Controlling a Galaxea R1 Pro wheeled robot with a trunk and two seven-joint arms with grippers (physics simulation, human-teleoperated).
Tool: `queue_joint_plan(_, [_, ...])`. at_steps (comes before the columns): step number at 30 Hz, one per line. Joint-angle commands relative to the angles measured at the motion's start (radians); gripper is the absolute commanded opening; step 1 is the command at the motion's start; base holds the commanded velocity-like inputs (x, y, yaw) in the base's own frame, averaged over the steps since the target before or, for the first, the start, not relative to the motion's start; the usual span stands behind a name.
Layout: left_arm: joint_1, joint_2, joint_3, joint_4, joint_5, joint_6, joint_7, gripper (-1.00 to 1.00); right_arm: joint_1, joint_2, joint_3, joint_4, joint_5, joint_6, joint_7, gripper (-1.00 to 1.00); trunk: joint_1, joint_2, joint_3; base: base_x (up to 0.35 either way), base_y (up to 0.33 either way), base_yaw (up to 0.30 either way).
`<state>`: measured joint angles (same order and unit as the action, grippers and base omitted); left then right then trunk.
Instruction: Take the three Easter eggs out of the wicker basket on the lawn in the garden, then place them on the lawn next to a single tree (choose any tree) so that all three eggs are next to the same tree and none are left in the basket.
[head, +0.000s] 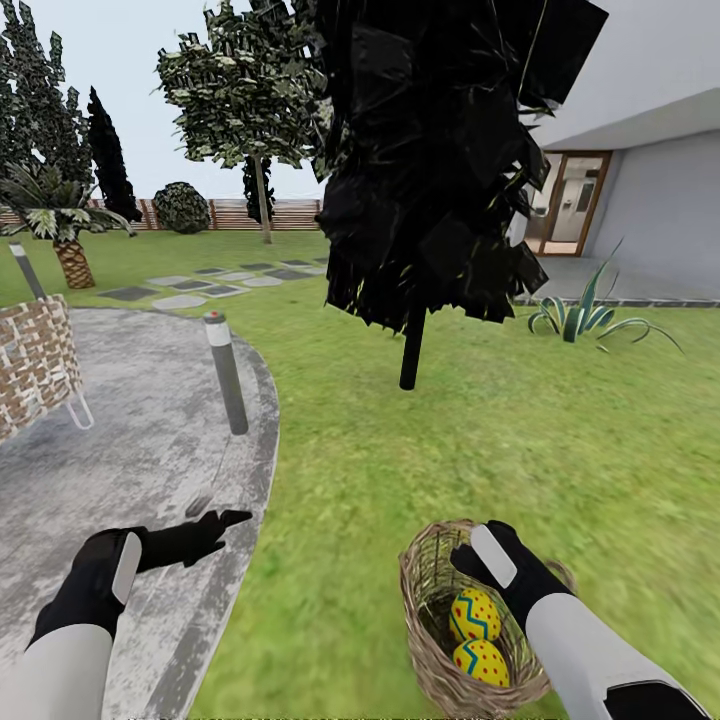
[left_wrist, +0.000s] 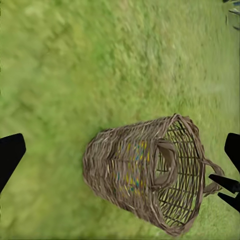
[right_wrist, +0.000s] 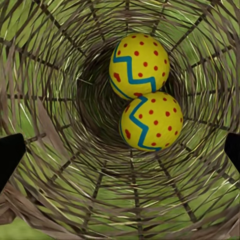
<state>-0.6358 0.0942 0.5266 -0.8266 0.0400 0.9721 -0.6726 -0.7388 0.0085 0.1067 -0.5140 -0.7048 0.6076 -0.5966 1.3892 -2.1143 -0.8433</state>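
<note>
My right gripper hangs right over the mouth of the small tan woven wicker basket, which sits on the bright green mottled lawn just beside the grey paved path. Looking down through the right wrist camera, I'm staring straight into the weave, fingers spread wide at either edge, nothing between them. Two yellow Easter eggs with blue zigzags and red dots lie touching each other deep in the bottom. I count only two in there.

My left gripper is out over the path edge, well apart from the basket, fingers apart and empty; its camera looks across the grass at the basket's side.

So I'd call this the reach for an egg, not yet a grasp. Next I need to go down into the basket without catching the rim, centre on one egg and close gently, since these round shells could roll or squirt out. The black-leaved tree with the thin dark trunk stands ahead; the pale-trunked leafy tree is much further off.
</note>
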Motion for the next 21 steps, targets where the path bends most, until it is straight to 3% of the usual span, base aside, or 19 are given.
queue_joint_plan(1, [-0.001,0.0,0.002,0.0,0.004,0.008,0.0,1.0,-0.001,-0.001,0.006,-0.001,-0.01,0.002,-0.009,1.0,0.004,-0.008,-0.004,0.0,0.0,0.0])
queue_joint_plan(16, [-0.001,-0.001,0.001,0.0,0.002,0.005,0.0,1.0,0.001,-0.008,0.006,-0.007,-0.008,0.0,-0.007,1.0,0.061,-0.113,-0.051,0.0,0.0,0.0])
queue_joint_plan(21, [-0.001,-0.001,0.001,0.0,0.0,0.004,0.001,1.0,0.001,-0.021,0.003,-0.013,-0.011,0.001,-0.003,1.0,0.08,-0.148,-0.067,0.0,0.0,0.0])
